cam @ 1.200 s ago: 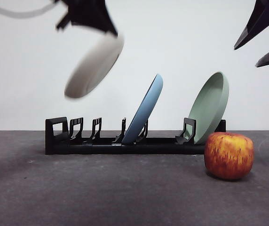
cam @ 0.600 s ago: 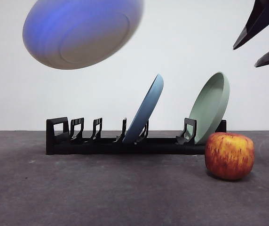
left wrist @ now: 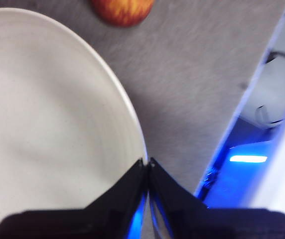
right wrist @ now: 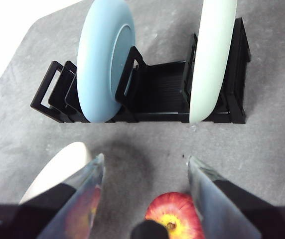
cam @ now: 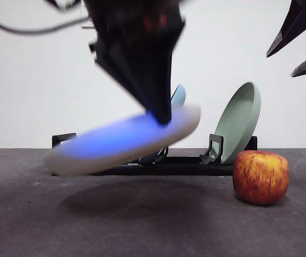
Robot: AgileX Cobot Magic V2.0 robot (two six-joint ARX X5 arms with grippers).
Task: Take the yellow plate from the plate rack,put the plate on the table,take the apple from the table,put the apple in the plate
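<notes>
Yellow plate (cam: 122,143), rim clamped in left gripper (left wrist: 147,163) fingers, hovers above table (cam: 142,225).

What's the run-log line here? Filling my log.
left end effector: shut on plate | plate: above table | apple: on table

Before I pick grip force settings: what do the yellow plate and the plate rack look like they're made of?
The yellow plate, clamped at its rim by the left gripper: matte cream, faintly speckled, no glare, so probably ceramic or melamine; I cannot tell which. The plate rack: uniform black with thin moulded slotted uprights and a dull sheen, likely plastic.
</notes>
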